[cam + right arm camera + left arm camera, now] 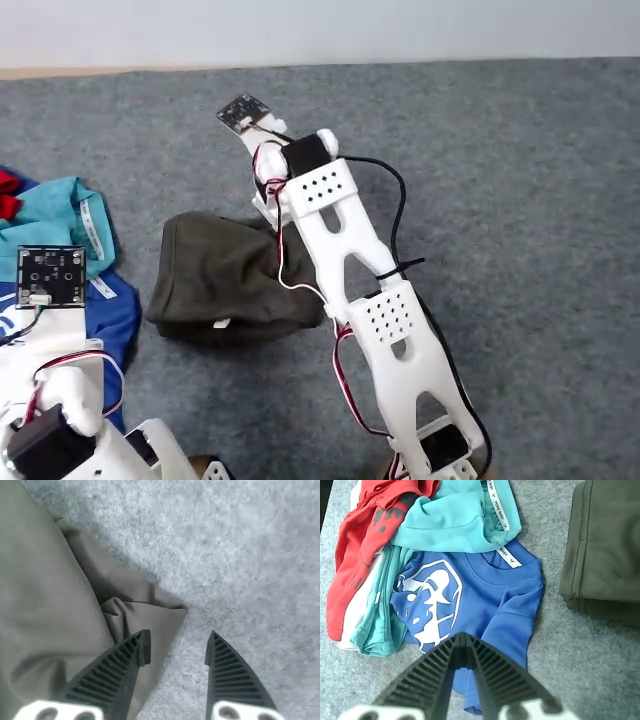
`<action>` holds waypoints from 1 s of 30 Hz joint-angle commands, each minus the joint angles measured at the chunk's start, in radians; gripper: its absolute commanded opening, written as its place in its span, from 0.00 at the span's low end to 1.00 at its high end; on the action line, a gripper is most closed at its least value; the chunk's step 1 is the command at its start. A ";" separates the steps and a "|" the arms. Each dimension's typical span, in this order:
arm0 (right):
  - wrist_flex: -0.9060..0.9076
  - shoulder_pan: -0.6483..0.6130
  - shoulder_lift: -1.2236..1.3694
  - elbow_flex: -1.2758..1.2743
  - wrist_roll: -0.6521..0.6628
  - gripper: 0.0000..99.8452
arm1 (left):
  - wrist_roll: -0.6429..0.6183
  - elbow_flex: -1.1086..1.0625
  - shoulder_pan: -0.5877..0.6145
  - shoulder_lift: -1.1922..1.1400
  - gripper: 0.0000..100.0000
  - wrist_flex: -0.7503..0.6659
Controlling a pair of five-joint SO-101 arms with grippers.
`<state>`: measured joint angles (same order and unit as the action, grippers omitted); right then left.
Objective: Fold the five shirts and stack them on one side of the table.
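Note:
A folded olive shirt (225,275) lies mid-table. My right gripper (177,647) is open at its far right corner, one finger over the olive shirt (60,605) and the other over bare carpet. At the table's left edge is a loose pile: a blue shirt (485,595) with a white print, a teal shirt (452,522) and a red shirt (362,540) partly on top of it. My left gripper (465,639) is shut and holds nothing, hovering over the blue shirt's lower part. In the high view the pile (70,215) is partly hidden by the left arm.
Grey carpet (520,200) covers the table, with open room to the right and behind the olive shirt. The right arm (350,270) stretches from the front edge across the middle. The olive shirt (605,550) lies a short gap from the pile.

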<state>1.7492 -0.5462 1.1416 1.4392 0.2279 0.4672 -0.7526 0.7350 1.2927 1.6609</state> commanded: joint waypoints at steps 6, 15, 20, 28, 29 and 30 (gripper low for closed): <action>0.028 0.001 0.033 0.008 -0.080 0.20 | 0.006 0.005 -0.002 0.005 0.00 -0.015; 0.024 0.019 0.110 0.014 -0.074 0.19 | 0.006 0.005 -0.002 0.005 0.00 -0.015; -0.010 0.077 0.127 0.014 -0.071 0.19 | 0.006 0.005 -0.002 0.005 0.00 -0.015; -0.073 0.157 0.127 0.014 -0.068 0.19 | 0.006 0.005 -0.002 0.005 0.00 -0.015; -0.077 0.165 0.127 0.014 -0.057 0.19 | 0.006 0.005 -0.002 0.005 0.00 -0.015; -0.079 0.171 0.127 0.014 -0.046 0.19 | 0.006 0.005 -0.002 0.005 0.00 -0.015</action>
<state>1.6893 -0.4066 1.2858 1.4392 0.1588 0.4672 -0.7526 0.7350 1.2927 1.6609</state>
